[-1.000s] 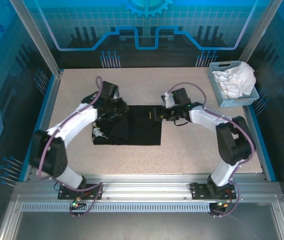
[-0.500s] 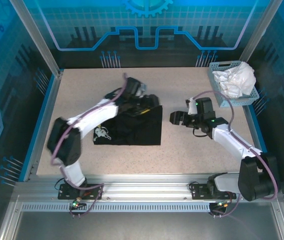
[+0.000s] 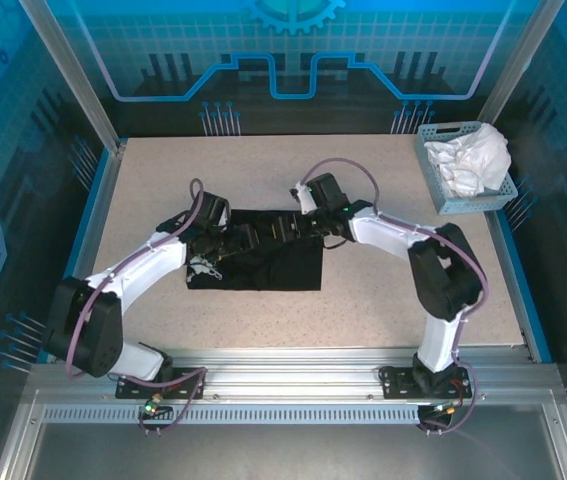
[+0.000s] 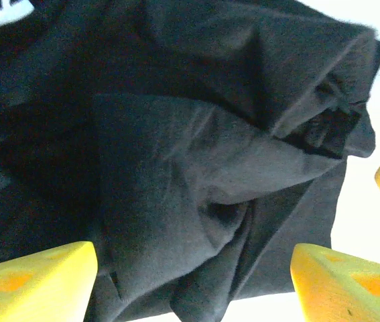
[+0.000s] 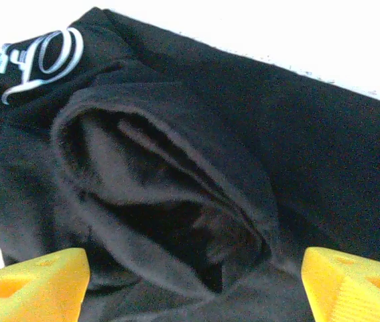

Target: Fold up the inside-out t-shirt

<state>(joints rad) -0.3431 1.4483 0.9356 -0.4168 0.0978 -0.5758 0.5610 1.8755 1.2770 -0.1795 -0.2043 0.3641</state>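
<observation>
Two arms at one t-shirt (image 3: 288, 268) on the table (image 3: 153, 180) | top: left pincer (image 3: 235, 242) and right pincer (image 3: 281, 228) close together above it | left wrist: left pincer (image 4: 193, 268) spread wide, empty, crumpled cloth just beyond tips | right wrist: right pincer (image 5: 193, 268) spread wide, empty, folded cloth just beyond tips

Left white-and-black arm (image 3: 133, 275): elbow out to the left, forearm reached in toward the middle. Left claw (image 3: 238, 240) pointed right, its yellow wedge-shaped fingers (image 4: 35, 282) stood wide apart, nothing pinched between them.

Right white-and-black arm (image 3: 403, 240): elbow raised, forearm angled back to the left. Right claw (image 3: 281, 228) pointed left, its yellow fingers (image 5: 357, 288) likewise spread wide. The two claws faced each other, near.
</observation>
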